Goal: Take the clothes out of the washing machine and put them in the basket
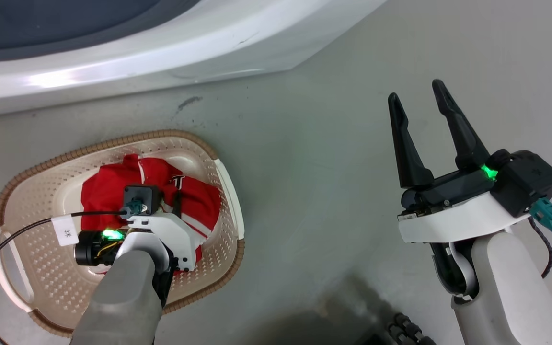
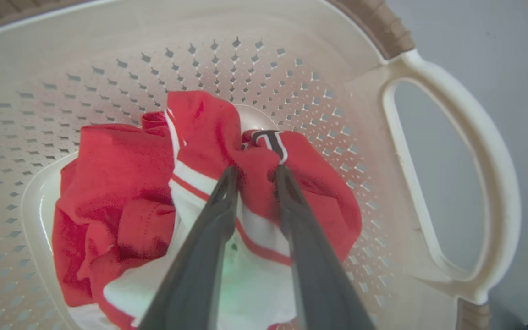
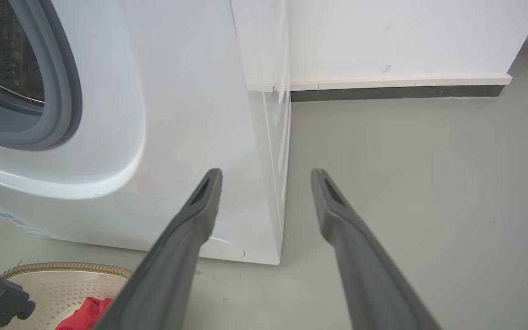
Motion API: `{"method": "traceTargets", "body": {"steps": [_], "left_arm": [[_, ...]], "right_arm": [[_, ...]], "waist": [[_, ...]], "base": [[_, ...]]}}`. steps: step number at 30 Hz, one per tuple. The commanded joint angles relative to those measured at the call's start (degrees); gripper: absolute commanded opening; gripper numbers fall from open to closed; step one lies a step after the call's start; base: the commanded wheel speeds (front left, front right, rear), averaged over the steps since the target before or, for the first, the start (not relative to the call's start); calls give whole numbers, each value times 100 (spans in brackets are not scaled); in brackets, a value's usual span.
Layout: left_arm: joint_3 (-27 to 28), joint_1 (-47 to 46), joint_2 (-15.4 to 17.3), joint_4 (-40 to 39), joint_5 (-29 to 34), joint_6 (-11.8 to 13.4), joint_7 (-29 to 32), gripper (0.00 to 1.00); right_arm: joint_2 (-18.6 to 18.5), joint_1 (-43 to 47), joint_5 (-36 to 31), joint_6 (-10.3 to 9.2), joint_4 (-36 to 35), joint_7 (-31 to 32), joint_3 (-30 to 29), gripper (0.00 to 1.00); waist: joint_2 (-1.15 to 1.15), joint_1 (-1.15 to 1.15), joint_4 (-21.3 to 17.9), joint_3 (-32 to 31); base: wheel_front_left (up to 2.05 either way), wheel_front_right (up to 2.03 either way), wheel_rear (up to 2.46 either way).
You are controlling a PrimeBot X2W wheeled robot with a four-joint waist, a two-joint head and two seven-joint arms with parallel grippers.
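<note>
Smooth grey floor [image 1: 314, 158] pretty much everywhere, with a dark scuff [image 1: 189, 102] near the washing machine [image 1: 170, 43], which stands by a white wall [image 3: 406, 36] with a dark skirting strip [image 3: 397, 93]. The basket [image 1: 36, 201] sits on the floor in front of the machine, clothes [image 1: 106, 191] bunched up inside. The left gripper [image 2: 257, 172] is letting go of a fold of the red-and-white one. The right gripper [image 1: 415, 92] hangs spread wide over bare floor.
</note>
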Motion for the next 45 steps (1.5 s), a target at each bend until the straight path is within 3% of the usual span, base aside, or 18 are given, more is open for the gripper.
{"method": "traceTargets", "body": {"steps": [1, 11, 18, 31, 37, 45], "left_arm": [[33, 68, 28, 6, -22, 2, -13, 100], [286, 817, -182, -1019, -69, 12, -14, 100], [434, 1483, -322, -2411, 163, 149, -14, 100], [566, 2528, -396, -5092, 529, 329, -13, 100], [647, 2928, -399, -5727, 649, 397, -14, 100], [803, 3542, -306, -5914, 771, 506, -14, 100]], "right_arm": [[6, -43, 12, -3, 107, -46, -41, 100], [4, 403, -257, -2, 475, -80, -298, 100], [1, 851, -456, -3, 489, -22, -580, 100], [3, 1426, -707, -3, 184, 328, -918, 100], [3, 1694, -789, -3, 66, 478, -945, 100], [3, 2094, -821, -2, -69, 624, -896, 100]], "waist": [[0, -2, 23, -211], [0, -2, 402, -1567], [0, -2, 663, -2427], [0, -2, 894, -3357], [0, -2, 938, -3735], [0, -2, 945, -4170]], "base": [[0, 0, 0], [0, 0, 0], [0, 0, 0], [0, 0, 0], [0, 0, 0], [0, 0, 0]]}}
